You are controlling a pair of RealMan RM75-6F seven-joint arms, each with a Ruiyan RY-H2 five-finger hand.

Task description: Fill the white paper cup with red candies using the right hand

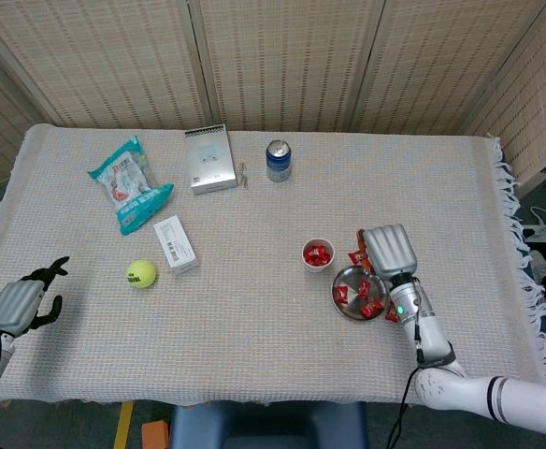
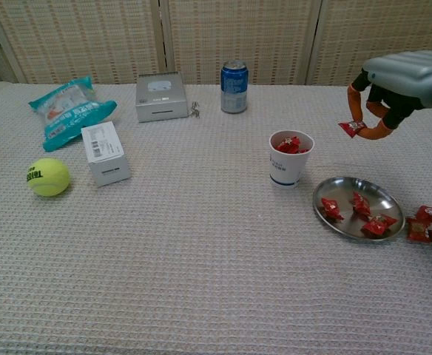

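White paper cup (image 2: pixel 288 158) with a blue stripe low on its wall is heaped with red candies (image 2: pixel 290 144); right hand (image 2: pixel 393 87) pinches one red candy (image 2: pixel 350 128) in the air. Tennis ball (image 2: pixel 48 177) print is partly readable.

head looks down; chest lower, nearer table (image 2: pixel 201 281).

Backdrop: tall beige woven-reed folding screen panels (image 1: pixel 273 61). Furniture: table under pale waffle-weave cloth (image 1: pixel 254 327), fringed right edge (image 1: pixel 525 281). Floor: grey, yellow tape strip (image 1: pixel 123 426).

White paper cup (image 2: pixel 288 159) upright, red candies (image 2: pixel 289 144) inside; more on steel dish (image 2: pixel 339 190) (few beside)
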